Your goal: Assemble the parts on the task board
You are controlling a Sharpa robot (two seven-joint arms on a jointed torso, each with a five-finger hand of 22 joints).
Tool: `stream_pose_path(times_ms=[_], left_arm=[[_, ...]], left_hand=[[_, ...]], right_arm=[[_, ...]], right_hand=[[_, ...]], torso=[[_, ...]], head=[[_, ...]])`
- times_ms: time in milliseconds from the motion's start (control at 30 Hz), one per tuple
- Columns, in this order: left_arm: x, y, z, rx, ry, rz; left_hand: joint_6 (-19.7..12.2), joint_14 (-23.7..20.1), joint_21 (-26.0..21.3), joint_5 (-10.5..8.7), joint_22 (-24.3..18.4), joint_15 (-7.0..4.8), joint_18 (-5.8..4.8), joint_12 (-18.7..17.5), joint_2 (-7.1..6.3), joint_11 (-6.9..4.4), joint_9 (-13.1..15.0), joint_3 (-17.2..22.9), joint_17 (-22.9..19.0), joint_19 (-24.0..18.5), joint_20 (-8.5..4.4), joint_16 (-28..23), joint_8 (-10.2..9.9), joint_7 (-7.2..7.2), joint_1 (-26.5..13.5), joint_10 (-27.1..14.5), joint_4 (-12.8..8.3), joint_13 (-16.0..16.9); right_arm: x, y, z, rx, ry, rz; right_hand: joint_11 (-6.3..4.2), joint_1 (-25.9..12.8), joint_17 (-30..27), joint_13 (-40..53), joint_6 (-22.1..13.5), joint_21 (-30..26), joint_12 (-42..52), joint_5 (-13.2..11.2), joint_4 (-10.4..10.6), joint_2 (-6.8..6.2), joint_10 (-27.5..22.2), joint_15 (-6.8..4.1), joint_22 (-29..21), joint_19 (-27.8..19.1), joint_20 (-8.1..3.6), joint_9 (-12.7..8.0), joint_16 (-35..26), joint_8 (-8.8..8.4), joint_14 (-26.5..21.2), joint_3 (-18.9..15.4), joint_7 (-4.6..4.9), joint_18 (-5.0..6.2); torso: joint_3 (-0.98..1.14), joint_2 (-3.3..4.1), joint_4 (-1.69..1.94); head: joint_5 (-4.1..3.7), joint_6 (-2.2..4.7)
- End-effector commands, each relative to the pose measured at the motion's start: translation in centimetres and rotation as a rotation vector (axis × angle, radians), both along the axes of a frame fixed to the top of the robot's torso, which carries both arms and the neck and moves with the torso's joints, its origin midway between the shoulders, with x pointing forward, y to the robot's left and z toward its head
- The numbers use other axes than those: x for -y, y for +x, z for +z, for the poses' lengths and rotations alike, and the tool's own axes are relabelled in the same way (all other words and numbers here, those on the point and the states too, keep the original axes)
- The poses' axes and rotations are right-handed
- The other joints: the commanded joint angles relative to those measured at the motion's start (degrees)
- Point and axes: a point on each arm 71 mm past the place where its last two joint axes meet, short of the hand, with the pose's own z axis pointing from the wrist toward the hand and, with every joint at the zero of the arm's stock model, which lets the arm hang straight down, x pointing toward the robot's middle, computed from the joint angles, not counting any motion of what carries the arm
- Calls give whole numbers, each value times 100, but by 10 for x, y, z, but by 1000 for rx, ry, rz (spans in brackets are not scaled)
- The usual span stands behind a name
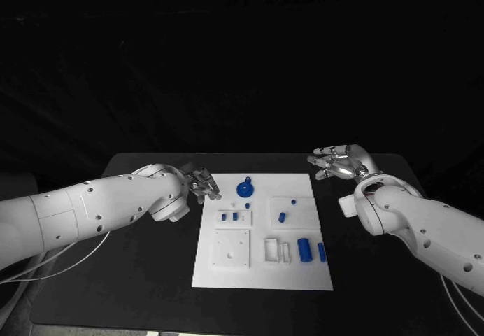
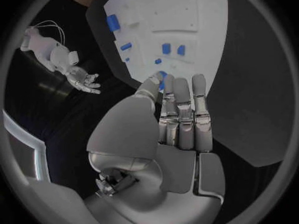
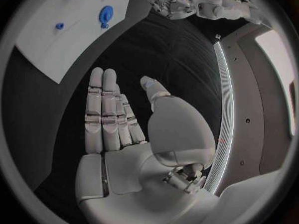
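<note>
The white task board (image 1: 262, 276) lies in the middle of the black table. A round blue part (image 1: 244, 188) sits near its far edge, with small blue parts (image 1: 283, 217) at mid-board and a blue cylinder (image 1: 303, 247) nearer me. My left hand (image 1: 202, 185) hovers at the board's far left edge, open, fingers straight (image 2: 181, 119), holding nothing. My right hand (image 1: 338, 162) is off the board's far right corner, open and empty (image 3: 118, 119). The right wrist view shows the round part (image 3: 106, 15) on the board (image 3: 56, 45).
White raised blocks and recesses (image 1: 232, 248) stand on the board's near left. A second blue bar (image 1: 322, 252) lies beside the cylinder. Black table (image 1: 131, 280) surrounds the board on both sides. The left wrist view shows the board (image 2: 181, 10) and my right hand (image 2: 84, 79) beyond.
</note>
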Motion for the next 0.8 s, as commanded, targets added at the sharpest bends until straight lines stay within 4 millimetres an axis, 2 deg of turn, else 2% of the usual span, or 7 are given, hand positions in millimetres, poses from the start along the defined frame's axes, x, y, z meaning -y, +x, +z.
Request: stream_pose_path(times_ms=[33, 100, 167, 267, 567, 733, 800], left_arm=[[21, 4, 16, 164, -110, -143], [32, 6, 22, 230, -99, -212], [42, 9, 25, 289, -67, -285], [51, 13, 22, 332, -32, -337], [75, 17, -1, 408, 77, -474], [87, 19, -16, 413, 151, -539], [89, 21, -20, 415, 172, -553]], left_hand=[[321, -58, -33, -121, 128, 72, 130, -459, -65, 114, -396, 379, -230, -170, 72, -399, -624, 80, 141, 9, -361, -497], [577, 2, -5, -520, 330, 135, 202, -815, 7, 193, -638, 459, -354, -281, 145, -627, -1183, 111, 143, 85, -535, -736], [672, -21, -50, -824, 382, 173, 236, -1020, 30, 279, -696, 445, -389, -330, 187, -722, -1423, 93, 133, -44, -595, -739], [758, -12, -168, -1047, 350, 210, 268, -1028, 20, 327, -704, 416, -391, -302, 246, -765, -1664, 84, 33, -218, -596, -746], [552, 46, -316, -1059, 363, 248, 327, -1039, -63, 425, -740, 485, -353, -148, 286, -739, -1710, 104, -28, -531, -652, -751], [510, 60, -410, -1064, 351, 283, 353, -1038, -147, 510, -739, 525, -350, -78, 318, -731, -1711, 129, -101, -851, -644, -754], [522, 132, -395, -1010, 388, 271, 379, -1040, -157, 509, -736, 556, -321, 6, 312, -654, -1710, 122, -98, -856, -644, -755]], right_arm=[[-1, 0, 0, 8, -1, 12], [0, 1, -1, 8, 0, 11], [-1, 1, -2, 7, 1, 11], [-1, 1, -2, 7, 3, 12], [-7, 1, -1, 2, 13, 20], [-11, 0, -1, 2, 18, 27], [-12, 0, 0, 2, 19, 29]], right_hand=[[-1, 14, -4, -8, 50, -9, -19, 16, -63, 30, -20, 16, 1, 15, 14, 5, -33, -13, -8, 62, 1, 62], [-1, 14, -4, -8, 50, -9, -19, 16, -63, 30, -20, 16, 1, 15, 14, 5, -33, -13, -8, 62, 1, 62], [-1, 14, -4, -8, 50, -9, -19, 16, -63, 30, -20, 16, 1, 15, 14, 5, -33, -13, -8, 62, 1, 62], [-1, 14, -4, -8, 50, -9, -19, 16, -63, 30, -20, 16, 1, 15, 14, 5, -33, -13, -8, 62, 1, 62], [1, -19, 1, -8, 60, 15, -19, 7, -122, 26, -23, 14, 17, 11, 12, 6, -27, -12, -1, 143, 2, 68], [3, -31, 2, -8, 49, 22, -20, 19, -136, 22, -27, 15, 21, 10, 12, 5, -27, -13, -2, 155, 4, 70], [3, -31, 2, -8, 49, 22, -20, 19, -136, 22, -27, 15, 21, 10, 12, 5, -27, -13, -2, 155, 4, 70]], torso=[[8, 13, -7], [-2, 13, -5], [-2, 11, -7], [5, 11, -11], [-5, 23, -8], [-4, 44, -26], [-6, 46, -28]], head=[[-13, 46], [-23, 51], [-20, 55], [-19, 71], [-44, 84], [-29, 107], [-23, 105]])
